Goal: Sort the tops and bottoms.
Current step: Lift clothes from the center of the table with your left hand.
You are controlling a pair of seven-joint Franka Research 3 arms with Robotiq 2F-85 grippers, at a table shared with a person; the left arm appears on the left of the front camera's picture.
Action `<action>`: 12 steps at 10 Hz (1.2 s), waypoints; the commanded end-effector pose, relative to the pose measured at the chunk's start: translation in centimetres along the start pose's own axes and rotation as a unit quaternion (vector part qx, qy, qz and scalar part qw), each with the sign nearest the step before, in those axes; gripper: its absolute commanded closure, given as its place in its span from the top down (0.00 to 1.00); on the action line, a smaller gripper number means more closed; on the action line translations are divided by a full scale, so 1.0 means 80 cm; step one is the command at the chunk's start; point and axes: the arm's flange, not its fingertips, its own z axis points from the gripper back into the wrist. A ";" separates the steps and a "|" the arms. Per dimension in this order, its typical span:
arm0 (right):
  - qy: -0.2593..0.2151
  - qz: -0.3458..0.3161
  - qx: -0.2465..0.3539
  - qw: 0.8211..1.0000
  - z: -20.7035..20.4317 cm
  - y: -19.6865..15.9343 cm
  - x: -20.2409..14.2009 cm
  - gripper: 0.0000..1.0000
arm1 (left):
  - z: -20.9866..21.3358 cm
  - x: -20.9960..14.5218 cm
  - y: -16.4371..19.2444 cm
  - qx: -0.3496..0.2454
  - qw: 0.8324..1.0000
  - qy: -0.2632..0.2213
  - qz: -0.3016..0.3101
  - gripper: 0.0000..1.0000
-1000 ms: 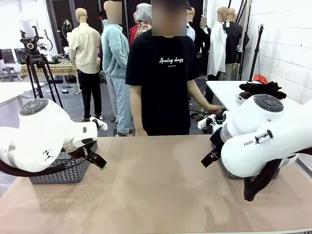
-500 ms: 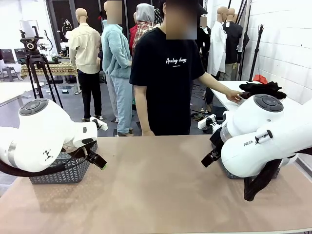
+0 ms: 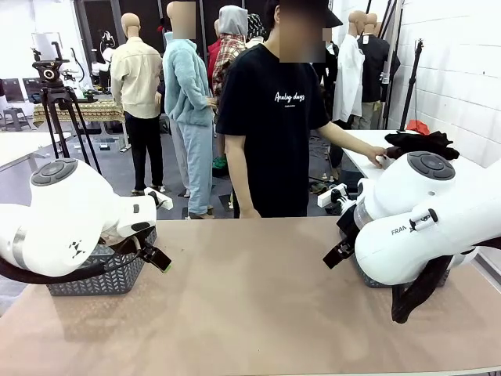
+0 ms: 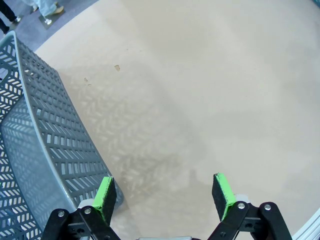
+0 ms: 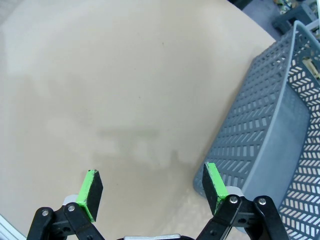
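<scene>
- The left grey basket stood at the left end of the tan work table, just beside the left gripper. Its jaws stood wide apart and held nothing.
- The person stood at the far side of the table, leaning toward the right.
- The right gripper hung over the table top, its jaws equally wide and empty, with the right grey basket just beside it.
- The person's hand touched a heap of dark garments on a white side table. This heap lay behind the right arm, well apart from both pairs of jaws (its long axis I could not tell).
- In my judgement the right arm was the nearer one, yet the hand was nearest, so the garments probably had to be brought over first.
</scene>
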 end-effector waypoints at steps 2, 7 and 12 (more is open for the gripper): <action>0.000 0.000 0.000 1.000 0.000 0.000 0.000 1.00 | 0.000 -0.001 0.002 0.000 1.000 0.000 0.002 1.00; 0.000 0.000 0.000 1.000 0.000 0.000 0.000 1.00 | 0.000 -0.001 0.002 0.000 1.000 0.000 0.002 1.00; 0.000 0.000 0.000 1.000 0.000 0.000 0.000 1.00 | 0.000 -0.001 0.002 0.000 1.000 0.000 0.002 1.00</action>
